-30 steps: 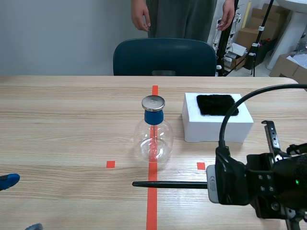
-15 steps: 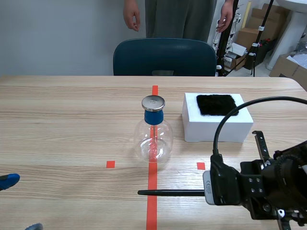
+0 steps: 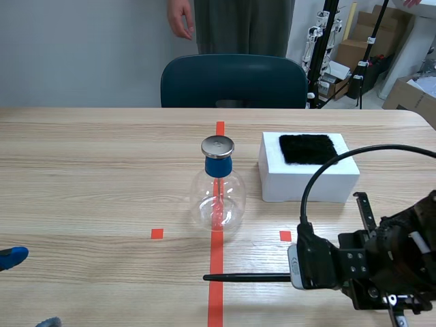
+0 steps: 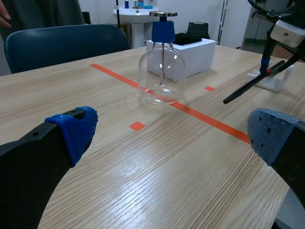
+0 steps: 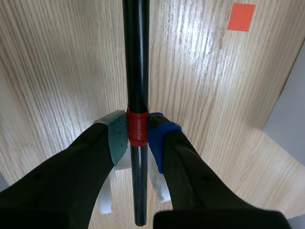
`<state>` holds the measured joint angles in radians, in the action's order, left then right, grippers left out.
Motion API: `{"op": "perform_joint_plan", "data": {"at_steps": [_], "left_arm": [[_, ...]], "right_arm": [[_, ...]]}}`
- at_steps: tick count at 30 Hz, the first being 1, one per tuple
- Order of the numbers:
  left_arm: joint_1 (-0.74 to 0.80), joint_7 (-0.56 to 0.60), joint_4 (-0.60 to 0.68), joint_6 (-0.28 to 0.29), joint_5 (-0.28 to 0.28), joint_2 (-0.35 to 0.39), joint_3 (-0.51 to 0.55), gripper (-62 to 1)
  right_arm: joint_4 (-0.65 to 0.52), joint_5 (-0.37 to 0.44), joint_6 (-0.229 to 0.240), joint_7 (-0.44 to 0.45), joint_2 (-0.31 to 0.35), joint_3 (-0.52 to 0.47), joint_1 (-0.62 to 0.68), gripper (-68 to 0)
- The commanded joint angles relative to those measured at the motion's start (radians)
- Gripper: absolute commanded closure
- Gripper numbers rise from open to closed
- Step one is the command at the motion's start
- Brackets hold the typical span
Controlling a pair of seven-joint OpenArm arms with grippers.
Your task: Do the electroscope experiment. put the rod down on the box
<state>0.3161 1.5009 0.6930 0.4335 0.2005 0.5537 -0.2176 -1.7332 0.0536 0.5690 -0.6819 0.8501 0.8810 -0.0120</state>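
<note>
A thin black rod (image 3: 245, 277) (image 5: 136, 62) (image 4: 248, 87) with a red band lies level just above the table, pointing left. My right gripper (image 5: 138, 136) (image 3: 300, 269) is shut on the rod at the red band, at the table's near right. The white box (image 3: 308, 176) (image 4: 190, 52) with a black cloth (image 3: 308, 148) on top stands behind it. The clear flask electroscope (image 3: 217, 194) (image 4: 162, 71) with blue neck and metal disc stands on the red centre line. My left gripper (image 4: 167, 138), open and holding nothing, is at the near left, one blue fingertip (image 3: 12, 257) showing.
A blue chair (image 3: 234, 82) is pushed to the table's far edge with a person (image 3: 235, 24) standing behind it. Cardboard boxes (image 3: 357, 41) and stands are at the back right. A small white holder (image 4: 269, 81) sits under the rod's held end.
My right gripper has come down toward the table with the rod; the rod's tip moved right, but is still just left of the red centre line. The person shifted left.
</note>
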Motion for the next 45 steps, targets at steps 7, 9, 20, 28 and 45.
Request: {"op": "perform_joint_plan", "data": {"at_steps": [7, 9, 20, 28, 45], "left_arm": [[-0.001, 0.047, 0.009, -0.002, -0.009, 0.004, 0.001, -62.3], [-0.001, 0.048, 0.009, -0.002, -0.01, 0.004, 0.001, -62.3], [-0.001, 0.047, 0.009, -0.002, -0.01, 0.004, 0.001, -62.3], [-0.001, 0.047, 0.009, -0.002, -0.01, 0.004, 0.001, -62.3], [-0.001, 0.047, 0.009, -0.002, -0.01, 0.004, 0.001, -62.3]], "right_arm": [[0.042, 0.024, 0.0, -0.001, -0.013, 0.03, -0.044, -0.2], [0.042, 0.03, 0.0, 0.0, -0.011, 0.03, -0.044, -0.2], [0.042, 0.03, 0.0, -0.001, -0.011, 0.03, -0.044, -31.7], [0.042, 0.03, 0.0, -0.001, -0.011, 0.03, -0.043, -52.9], [0.042, 0.03, -0.007, 0.0, -0.01, 0.03, -0.043, -67.9]]}}
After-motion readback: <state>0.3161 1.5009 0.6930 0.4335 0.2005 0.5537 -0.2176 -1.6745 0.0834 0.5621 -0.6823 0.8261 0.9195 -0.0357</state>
